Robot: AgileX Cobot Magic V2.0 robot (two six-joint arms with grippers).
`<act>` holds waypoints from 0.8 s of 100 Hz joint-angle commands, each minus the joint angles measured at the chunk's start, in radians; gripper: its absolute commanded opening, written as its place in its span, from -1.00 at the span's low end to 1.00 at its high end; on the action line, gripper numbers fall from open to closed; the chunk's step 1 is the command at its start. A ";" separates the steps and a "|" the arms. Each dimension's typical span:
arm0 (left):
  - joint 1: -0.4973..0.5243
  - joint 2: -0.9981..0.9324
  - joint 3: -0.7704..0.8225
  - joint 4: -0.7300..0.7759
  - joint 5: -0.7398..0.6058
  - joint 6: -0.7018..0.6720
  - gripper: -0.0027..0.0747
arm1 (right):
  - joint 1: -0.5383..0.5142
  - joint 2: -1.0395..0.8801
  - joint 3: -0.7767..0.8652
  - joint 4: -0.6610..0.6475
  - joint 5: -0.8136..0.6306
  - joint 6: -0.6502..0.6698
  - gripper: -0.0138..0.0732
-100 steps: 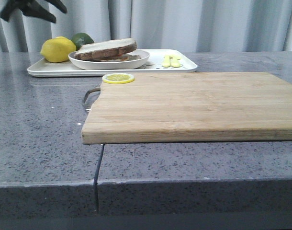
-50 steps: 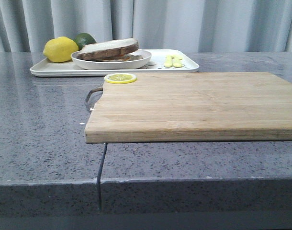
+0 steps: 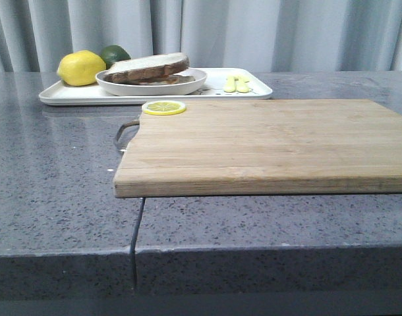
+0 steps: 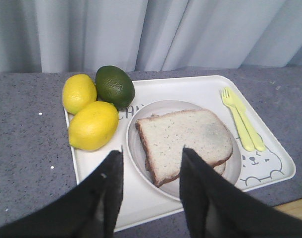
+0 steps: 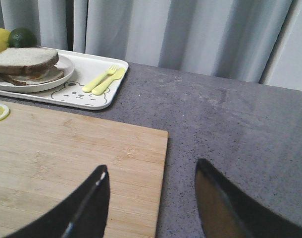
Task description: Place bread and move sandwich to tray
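At upper left of the front frame the sandwich [image 3: 148, 68] sits on a round plate [image 3: 188, 83] on the tray [image 3: 254, 89]. Both tools, left [image 4: 150, 184] and right [image 5: 150, 198], hang spread and empty. Apparently finished; next, retreat clear.

A grey speckled stone counter [image 3: 56, 197] fills the foreground, with a seam [image 3: 136, 230] running toward six o'clock at its front edge. Pale grey pleated curtains [image 3: 287, 33] hang across twelve o'clock under soft, even light.
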 commanded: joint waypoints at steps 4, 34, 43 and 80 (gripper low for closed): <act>-0.023 -0.166 0.155 -0.034 -0.187 0.035 -0.28 | -0.006 0.002 -0.026 -0.008 -0.079 0.000 0.25; -0.107 -0.485 0.593 -0.054 -0.530 0.036 -0.28 | -0.006 0.002 -0.026 -0.008 -0.079 0.000 0.25; -0.130 -0.576 0.707 -0.030 -0.571 0.036 -0.28 | -0.006 0.002 -0.026 -0.008 -0.079 0.000 0.25; -0.143 -0.980 1.068 -0.015 -0.626 0.036 -0.28 | -0.006 -0.057 -0.011 -0.008 -0.080 0.000 0.25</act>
